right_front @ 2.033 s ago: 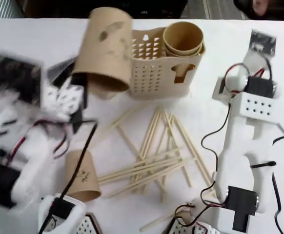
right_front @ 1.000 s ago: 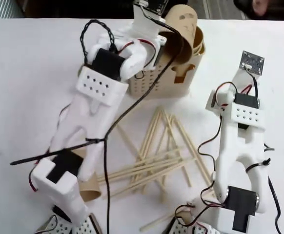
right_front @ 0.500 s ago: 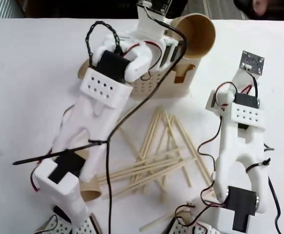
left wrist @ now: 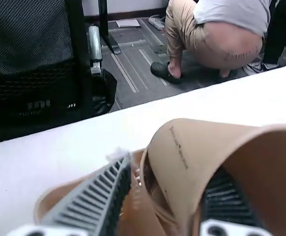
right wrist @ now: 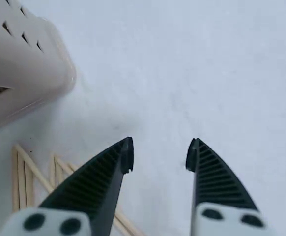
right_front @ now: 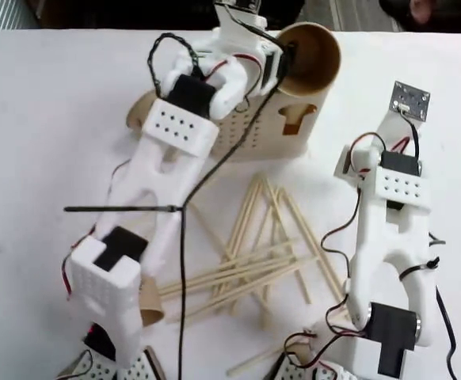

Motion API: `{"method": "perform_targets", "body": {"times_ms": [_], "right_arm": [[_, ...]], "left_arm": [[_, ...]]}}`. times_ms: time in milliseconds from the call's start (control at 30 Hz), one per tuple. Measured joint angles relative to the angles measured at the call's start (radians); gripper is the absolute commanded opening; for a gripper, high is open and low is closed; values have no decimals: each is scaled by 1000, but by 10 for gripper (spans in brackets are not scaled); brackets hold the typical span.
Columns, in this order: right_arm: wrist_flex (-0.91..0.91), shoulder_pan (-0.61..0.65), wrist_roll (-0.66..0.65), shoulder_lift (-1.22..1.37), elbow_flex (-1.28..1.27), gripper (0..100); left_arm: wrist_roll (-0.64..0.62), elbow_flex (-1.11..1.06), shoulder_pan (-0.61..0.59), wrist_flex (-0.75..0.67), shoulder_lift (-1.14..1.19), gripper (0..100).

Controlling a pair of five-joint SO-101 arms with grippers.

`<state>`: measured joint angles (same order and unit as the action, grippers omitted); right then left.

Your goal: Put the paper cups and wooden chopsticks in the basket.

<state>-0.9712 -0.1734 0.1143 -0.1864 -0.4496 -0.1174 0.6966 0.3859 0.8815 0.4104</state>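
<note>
My left gripper [right_front: 284, 57] hangs over the right end of the beige basket [right_front: 254, 134]. It is open, with the wall of a tilted paper cup [right_front: 318, 51] between its fingers. In the left wrist view one finger of the left gripper [left wrist: 170, 167] is inside the cup [left wrist: 216, 147] and the other stands apart outside it. A second paper cup [right_front: 147, 305] lies on its side under the left arm. Wooden chopsticks [right_front: 254, 253] lie scattered mid-table. My right gripper [right wrist: 160, 155] is open over bare table, beside the basket's corner [right wrist: 20, 73] and some chopsticks [right wrist: 30, 172].
The right arm [right_front: 393, 214] stands along the right side of the chopstick pile. A black cable [right_front: 179, 261] crosses from the left arm to the front edge. The white table [right_front: 48, 119] has free room at the left and far right.
The left arm swung the paper cup from left of the basket over its right end and lowered it; the cup now tilts there. The right arm has stayed still over the last second.
</note>
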Motion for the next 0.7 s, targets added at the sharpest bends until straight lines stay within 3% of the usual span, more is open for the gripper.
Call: {"method": "perform_targets", "body": {"times_ms": [100,267,700], "right_arm": [[0,0,0,0,0,180],[3,5,0,0,0,180],[3,9,0,0,0,180]], "left_arm": [[-2,0,0,-5,0,215],[5,0,2,21,0,102],[38,124,89,193,-11,90]]}}
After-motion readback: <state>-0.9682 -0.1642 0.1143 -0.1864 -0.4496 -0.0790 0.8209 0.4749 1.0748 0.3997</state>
